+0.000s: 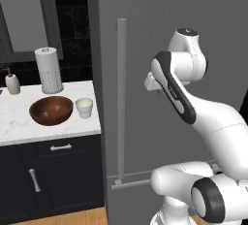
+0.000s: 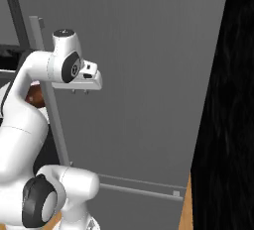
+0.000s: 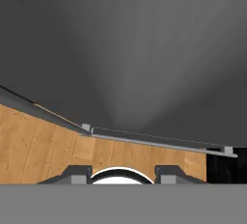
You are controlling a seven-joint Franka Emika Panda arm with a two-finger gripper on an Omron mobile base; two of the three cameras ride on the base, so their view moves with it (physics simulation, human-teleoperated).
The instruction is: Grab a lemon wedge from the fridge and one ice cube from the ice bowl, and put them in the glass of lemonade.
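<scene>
The fridge (image 1: 160, 73) fills the centre and right of the left base view with its door shut, the long vertical handle (image 1: 121, 98) running down the middle left; the lemon wedge, I judge, lies behind that door. The gripper (image 2: 79, 91) hangs at upper left of the right base view, pointing down, clear of the door and empty; its fingertips (image 3: 77, 175) stand apart, near the bottom edge of the hand view. The ice bowl (image 1: 51, 110) and the glass of lemonade (image 1: 84, 107) sit just beside each other on the worktop (image 1: 19, 122) at left. The risk: the hand faces the floor, not the handle; a reach without turning could skid off the bar, or the elbow could strike the door.
</scene>
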